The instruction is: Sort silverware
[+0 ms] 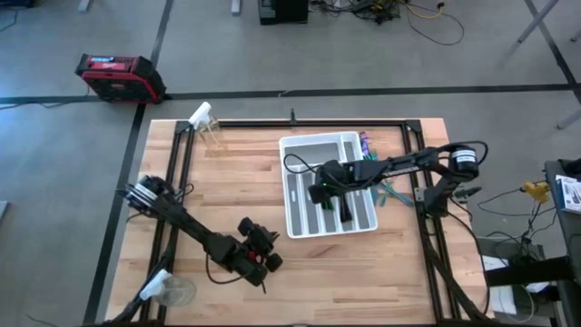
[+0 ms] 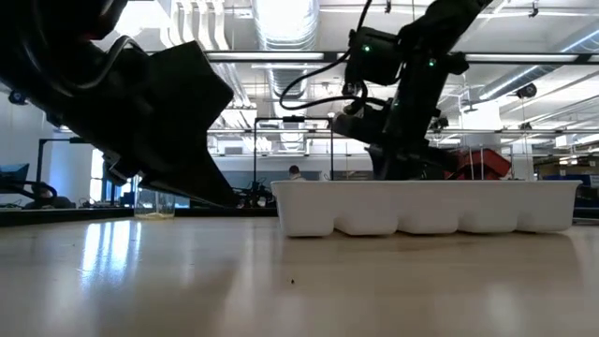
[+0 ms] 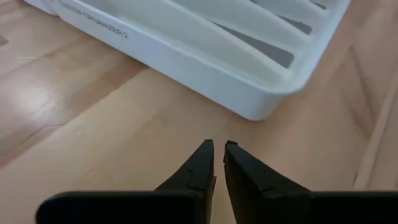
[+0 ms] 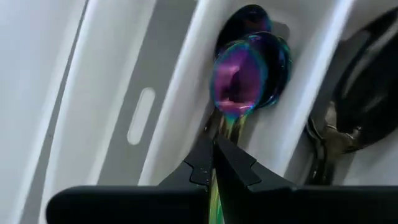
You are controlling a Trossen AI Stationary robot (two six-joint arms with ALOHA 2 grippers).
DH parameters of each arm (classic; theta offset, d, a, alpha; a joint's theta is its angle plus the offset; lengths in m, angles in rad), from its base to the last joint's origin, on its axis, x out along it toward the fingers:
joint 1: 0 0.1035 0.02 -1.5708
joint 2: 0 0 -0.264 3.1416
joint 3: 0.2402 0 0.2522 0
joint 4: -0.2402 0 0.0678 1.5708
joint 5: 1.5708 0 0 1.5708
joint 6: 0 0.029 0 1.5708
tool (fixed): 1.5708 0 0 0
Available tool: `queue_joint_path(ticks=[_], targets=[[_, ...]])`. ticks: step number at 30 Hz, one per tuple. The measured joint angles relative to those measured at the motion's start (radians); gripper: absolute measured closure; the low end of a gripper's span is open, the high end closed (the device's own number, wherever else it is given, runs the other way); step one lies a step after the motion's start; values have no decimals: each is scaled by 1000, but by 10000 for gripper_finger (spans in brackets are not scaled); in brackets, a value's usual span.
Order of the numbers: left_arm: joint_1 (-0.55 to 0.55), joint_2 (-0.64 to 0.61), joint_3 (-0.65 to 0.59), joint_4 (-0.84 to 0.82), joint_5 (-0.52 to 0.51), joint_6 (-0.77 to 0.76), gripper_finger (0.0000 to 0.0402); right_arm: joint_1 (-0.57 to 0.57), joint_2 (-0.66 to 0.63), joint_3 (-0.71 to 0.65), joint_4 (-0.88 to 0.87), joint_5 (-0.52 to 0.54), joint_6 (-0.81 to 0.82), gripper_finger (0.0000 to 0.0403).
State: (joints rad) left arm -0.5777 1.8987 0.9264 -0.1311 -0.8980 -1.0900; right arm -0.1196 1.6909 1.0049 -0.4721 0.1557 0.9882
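Right gripper (image 4: 214, 148) low inside the white tray (image 1: 300, 145), jaws pinched on an iridescent spoon (image 4: 239, 81) for stacking with its kind; left gripper (image 3: 217, 149) parked near the surface's front edge, jaws closed, empty.

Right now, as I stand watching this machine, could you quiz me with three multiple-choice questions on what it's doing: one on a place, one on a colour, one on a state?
1. Where is the right hand?
A. Over the white tray
B. Beside the red case
C. At the table's near left corner

2. What colour is the spoon in the right hand?
A. Plain gold
B. Shiny purple and teal
C. White

3. How is the left hand set?
A. Wide open
B. Clamped on a fork
C. Fingers together, holding nothing

Answers:
1. A, the high view shows that arm reaching over the tray's compartments.
2. B, the right wrist view shows its bowl gleaming purple with teal edges.
3. C, the left wrist view shows the tips nearly touching above bare wooden table.
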Motion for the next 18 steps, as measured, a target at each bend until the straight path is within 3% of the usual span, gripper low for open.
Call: queue_joint_path(ticks=[7,13,18], targets=[[-4,30,0,45,0,0,377,0,-41,54,-115,3,-115,402],[-11,34,0,117,-1,45,377,62,-148,89,-421,78,-242,403],[-10,34,0,156,-9,94,377,148,-262,16,-704,184,-95,403]])
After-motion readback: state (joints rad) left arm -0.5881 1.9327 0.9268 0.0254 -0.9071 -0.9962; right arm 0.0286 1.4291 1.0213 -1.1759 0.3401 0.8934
